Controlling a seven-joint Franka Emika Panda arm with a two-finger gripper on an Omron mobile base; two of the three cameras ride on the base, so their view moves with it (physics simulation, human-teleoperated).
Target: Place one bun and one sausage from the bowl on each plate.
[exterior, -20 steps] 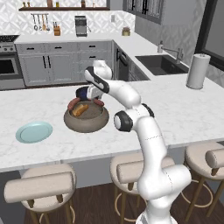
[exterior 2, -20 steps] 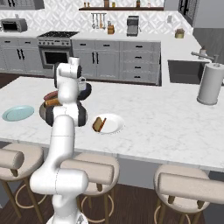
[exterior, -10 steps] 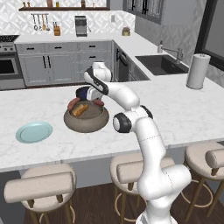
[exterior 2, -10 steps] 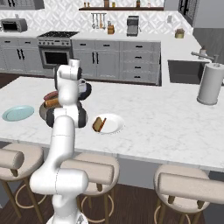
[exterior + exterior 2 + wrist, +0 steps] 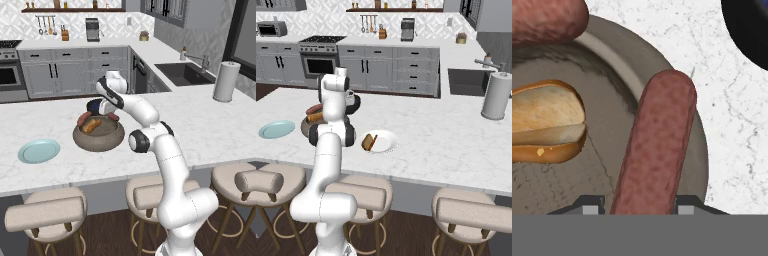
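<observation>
Sausage (image 5: 657, 145) pickup is the step in hand: the end effector (image 5: 634, 209) straddles it up at the bowl's rim, fingers at each flank but not visibly pressing, so whether it is clamped I cannot tell. Squeeze across the narrow width near the middle, then lift straight up, clear of the bun (image 5: 547, 122). Its long axis runs directly away from the hand, far end resting on the rim toward the desk (image 5: 732, 125).
</observation>
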